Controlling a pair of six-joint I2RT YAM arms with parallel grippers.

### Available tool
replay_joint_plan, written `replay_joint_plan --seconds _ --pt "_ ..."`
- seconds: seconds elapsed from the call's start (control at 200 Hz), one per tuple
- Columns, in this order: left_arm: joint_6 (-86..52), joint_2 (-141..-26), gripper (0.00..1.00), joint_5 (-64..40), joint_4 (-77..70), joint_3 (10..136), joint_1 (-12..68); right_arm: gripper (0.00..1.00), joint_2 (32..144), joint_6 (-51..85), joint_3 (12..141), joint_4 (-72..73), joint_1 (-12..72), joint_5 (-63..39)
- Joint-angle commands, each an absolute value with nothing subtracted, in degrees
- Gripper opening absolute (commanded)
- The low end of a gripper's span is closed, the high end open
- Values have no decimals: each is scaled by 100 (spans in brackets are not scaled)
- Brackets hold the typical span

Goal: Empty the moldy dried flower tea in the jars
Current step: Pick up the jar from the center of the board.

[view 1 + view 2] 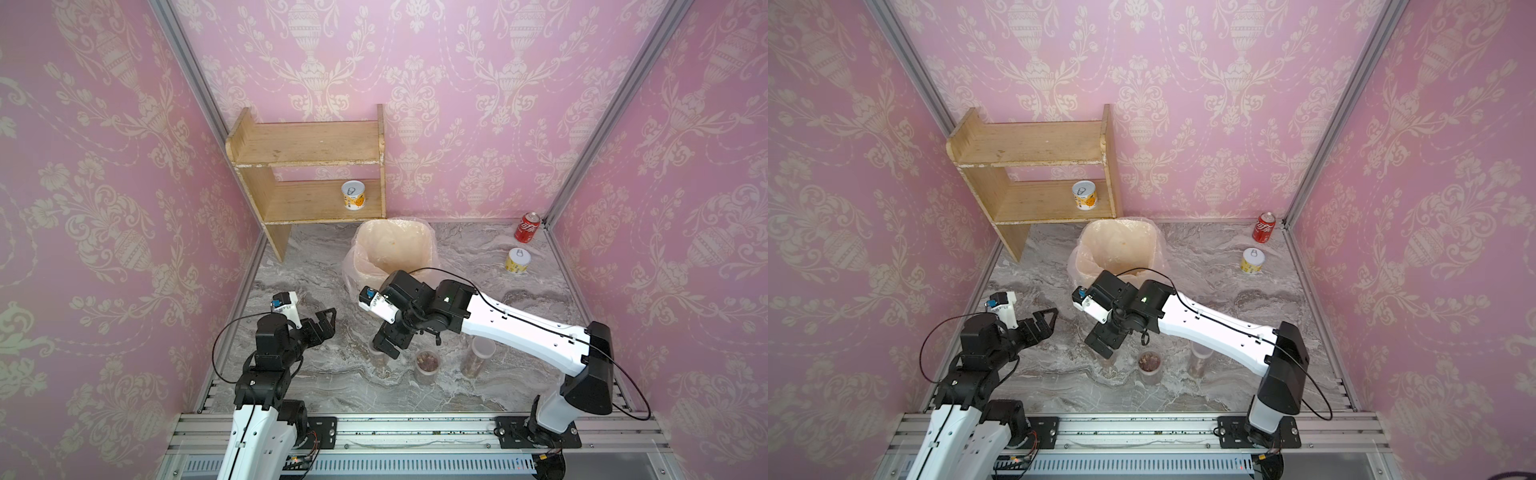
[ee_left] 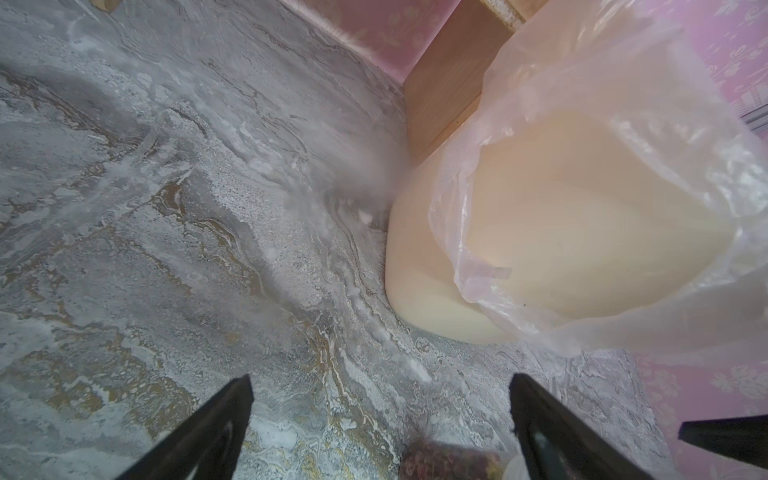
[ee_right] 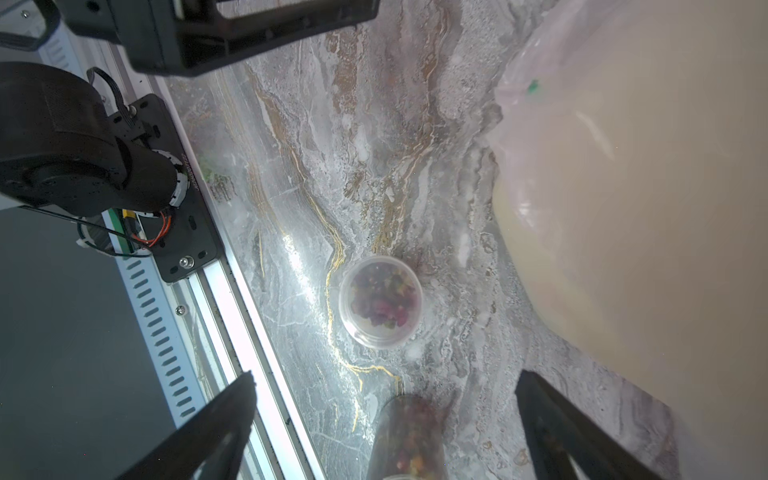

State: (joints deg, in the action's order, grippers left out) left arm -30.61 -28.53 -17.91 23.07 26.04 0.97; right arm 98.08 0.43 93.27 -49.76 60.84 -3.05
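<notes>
3 clear jars point(image 1: 428, 368) of moldy dried flower tea point(image 3: 384, 303) stand upright in a row near the front edge of the marble-patterned desk point(image 1: 478, 291). 2 are short; the taller jar point(image 1: 478, 361) is slimmer and has a whitish lid.

Likely risks from here: widely spread fingers coming down among close-set jars could topple a neighbour. Smooth clear walls could slip in a grip. A lid left on would block the pour, and loose buds could scatter short of the bin.

The tea is dark reddish-brown in a heap. From the right wrist, a short jar point(image 3: 347, 286) shows purple, red and greenish pieces under what appears to be a seated clear lid.

The right hand point(image 1: 388, 349), wide open and gripping nothing, hovers over the row's left end; which jar it lines up with cannot be told. The left hand point(image 1: 328, 322), also open and empty, hangs above bare desk just left of the jars.

Behind them sits a bag-lined bin point(image 1: 392, 235). Farther back are 2 printed tins point(image 1: 517, 261), a red cola can point(image 1: 528, 227) and a wooden shelf point(image 1: 307, 149).
</notes>
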Motion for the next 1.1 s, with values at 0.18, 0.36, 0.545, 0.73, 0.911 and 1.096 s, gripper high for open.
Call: replay_joint_plan --seconds 0.18,0.36,0.545,0.73,0.911,1.096 --pt "-3044 -2960 99 -2184 1775 2444 149 97 10726 135 9987 -5566 6166 -382" --pt "-2957 -2730 99 -1929 1722 2365 148 94 11024 133 10176 -5708 6170 -344" --pt "-3056 -2733 99 -1880 1736 2338 149 90 11209 98 10261 -5833 6187 -354" --pt "-3015 -2829 99 -1898 1748 2395 146 86 11380 90 10302 -5862 6223 -313" --pt "-2887 -2978 99 -2097 1798 2559 157 78 11484 134 10360 -5731 6232 -265" --pt "-2639 -3262 99 -2243 2047 2887 167 68 11575 147 10433 -5783 6241 -69"
